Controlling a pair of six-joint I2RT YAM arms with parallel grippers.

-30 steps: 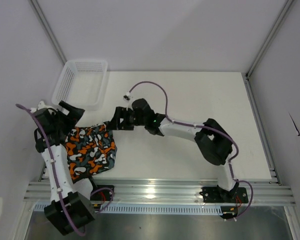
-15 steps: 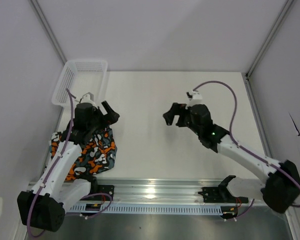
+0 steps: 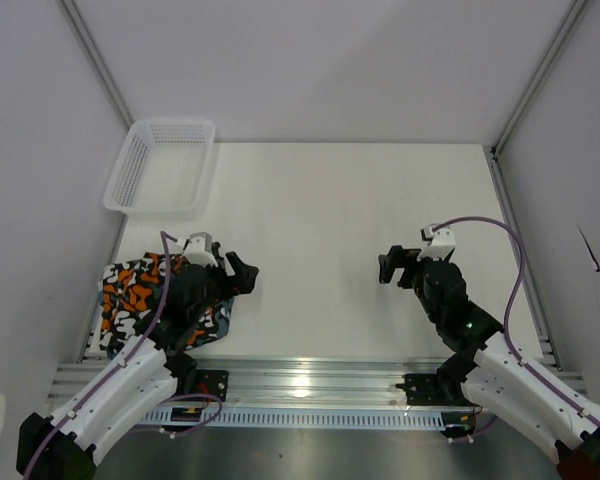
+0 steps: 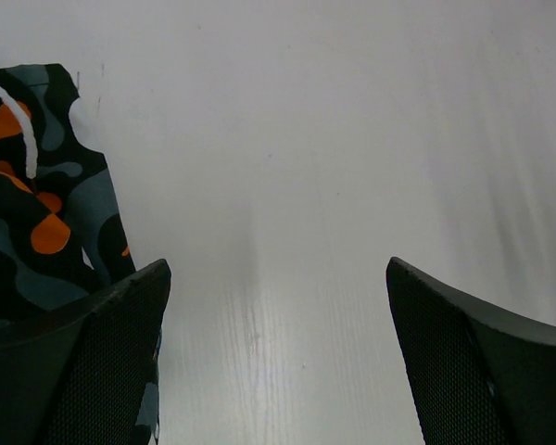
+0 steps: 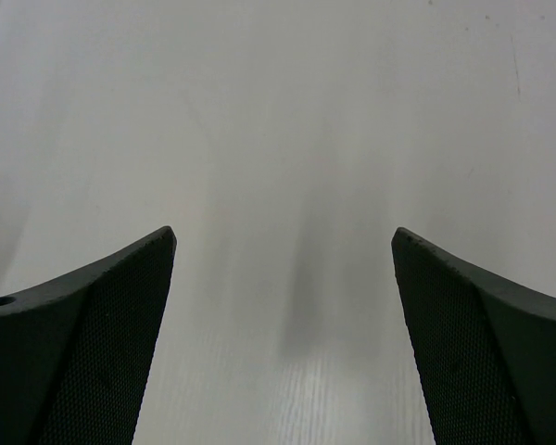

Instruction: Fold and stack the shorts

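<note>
While both arms are crouched low over the near half of the surface (image 3: 330,200), I read both claws as released.

1. Left claw (image 3: 242,275): its fingers stand wide apart with nothing between them. In the left wrist view, only bare white surface shows between the two black fingertips (image 4: 278,267).
2. Right claw (image 3: 385,268): its fingers are spread equally wide and grasp nothing. The right wrist view shows bare surface in the gap (image 5: 283,236). This claw points toward the left claw, well apart from it.
3. Camouflage shorts (image 3: 130,300): the orange, black, white and grey pair lies loosely spread out at the near-left corner of the surface. The left arm crosses above part of it. The left claw sits just past the shorts' right edge.
4. In the left wrist view, the shorts (image 4: 37,213) fill the left margin beside the left finger, and a white cord (image 4: 18,120) curves across the cloth. I cannot tell whether that finger touches the cloth.
5. White mesh basket (image 3: 120,180): it sits at the far-left corner, well apart from the shorts.
</note>
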